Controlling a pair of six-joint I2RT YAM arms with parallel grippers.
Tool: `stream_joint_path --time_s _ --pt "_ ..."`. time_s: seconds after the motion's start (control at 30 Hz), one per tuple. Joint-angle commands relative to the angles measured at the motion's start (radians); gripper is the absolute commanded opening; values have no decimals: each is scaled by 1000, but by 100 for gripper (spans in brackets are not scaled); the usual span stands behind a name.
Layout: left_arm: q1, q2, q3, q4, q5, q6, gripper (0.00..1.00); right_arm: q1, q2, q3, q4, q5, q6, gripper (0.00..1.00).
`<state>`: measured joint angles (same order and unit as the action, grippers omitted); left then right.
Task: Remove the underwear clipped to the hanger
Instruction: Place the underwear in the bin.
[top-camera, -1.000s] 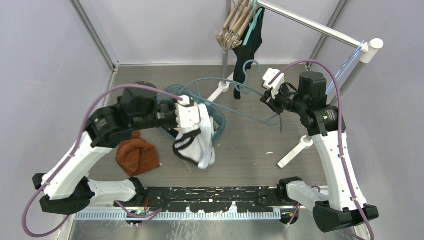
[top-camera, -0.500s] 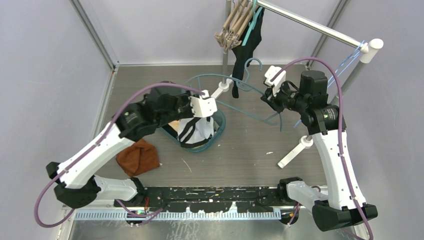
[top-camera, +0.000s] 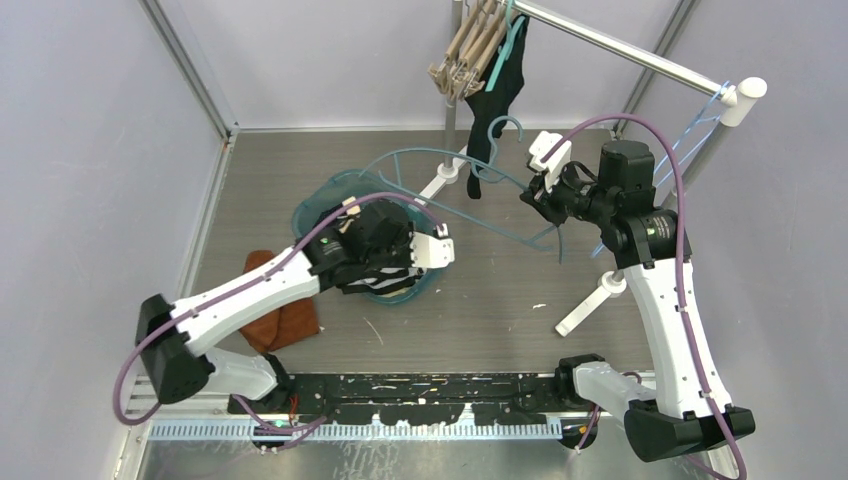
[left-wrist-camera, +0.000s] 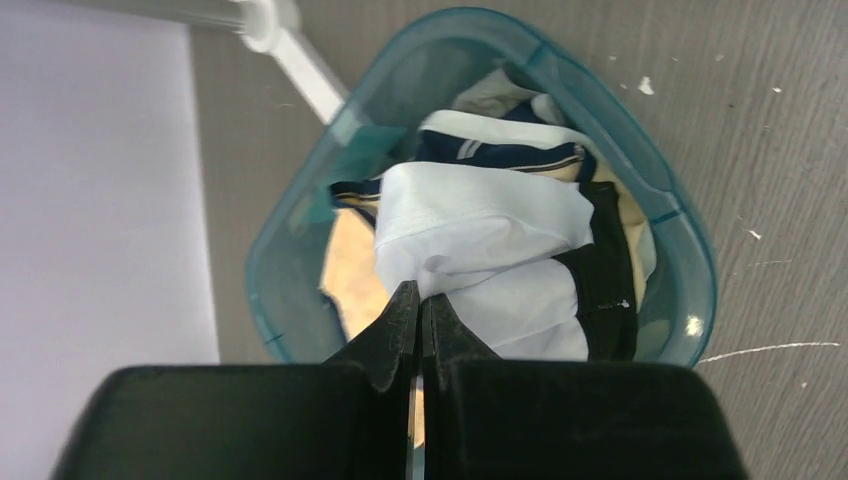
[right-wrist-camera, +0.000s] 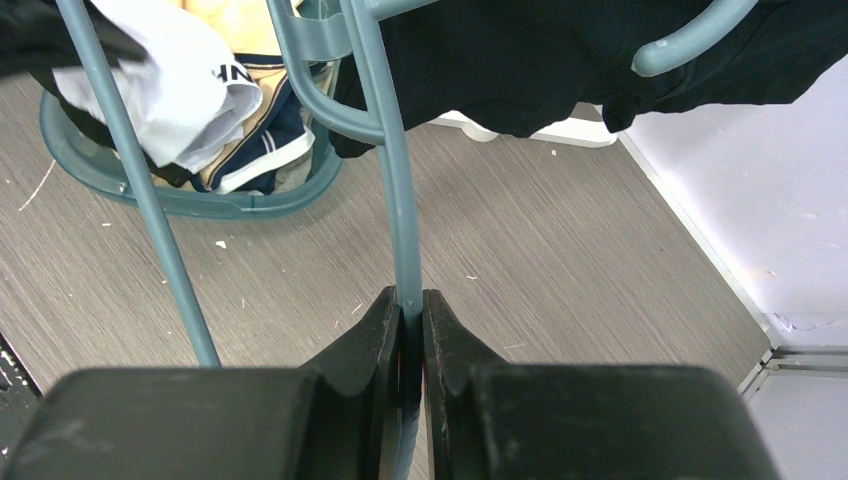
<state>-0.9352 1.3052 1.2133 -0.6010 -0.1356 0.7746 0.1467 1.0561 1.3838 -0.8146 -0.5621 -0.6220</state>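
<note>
table (top-camera: 500, 310): grey wood-grain top; everything else stands on it or hangs over it
rail (top-camera: 620, 45): metal bar on a white stand at the far right, with a black garment (top-camera: 490, 100) hanging from it; no part in this step
left arm: reaches forward and down, wrist right over the basket
right arm: raised at the right, wrist turned toward the middle
basket (left-wrist-camera: 285, 260): teal see-through tub in mid table, already holding striped and yellowish laundry
brown cloth (top-camera: 285, 320): crumpled on the table near the left arm, apart from the basket
hanger (right-wrist-camera: 395, 200): teal wire hanger held up off the table between basket and rail; no clipped clothing shows on it
underwear (left-wrist-camera: 480, 225): white with black trim, off the hanger, lying on top of the pile inside the basket
left gripper (left-wrist-camera: 417, 300): jaws pressed together on an edge of the white underwear, low over the basket
right gripper (right-wrist-camera: 410, 305): jaws narrow, clamped on the hanger's straight bar
step: looks like the drop-off, piece unclipped and lowered into the basket, grip not yet let go
progress: near done for this piece, by how things lie
next move: left jaws need to spread so the cloth falls free, then lift straight up so nothing snags and comes back out
watch: fabric may cling to the fingers; the hanger hangs close above the basket's far side
</note>
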Motion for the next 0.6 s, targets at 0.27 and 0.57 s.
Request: stream_joint_path --time_s 0.27,0.57 --pt "-3 254 -66 228 84 10 0 -4 -9 31 60 -36 10 1" --pt "-3 349 -62 177 66 11 30 -3 -18 25 40 -45 -55 1"
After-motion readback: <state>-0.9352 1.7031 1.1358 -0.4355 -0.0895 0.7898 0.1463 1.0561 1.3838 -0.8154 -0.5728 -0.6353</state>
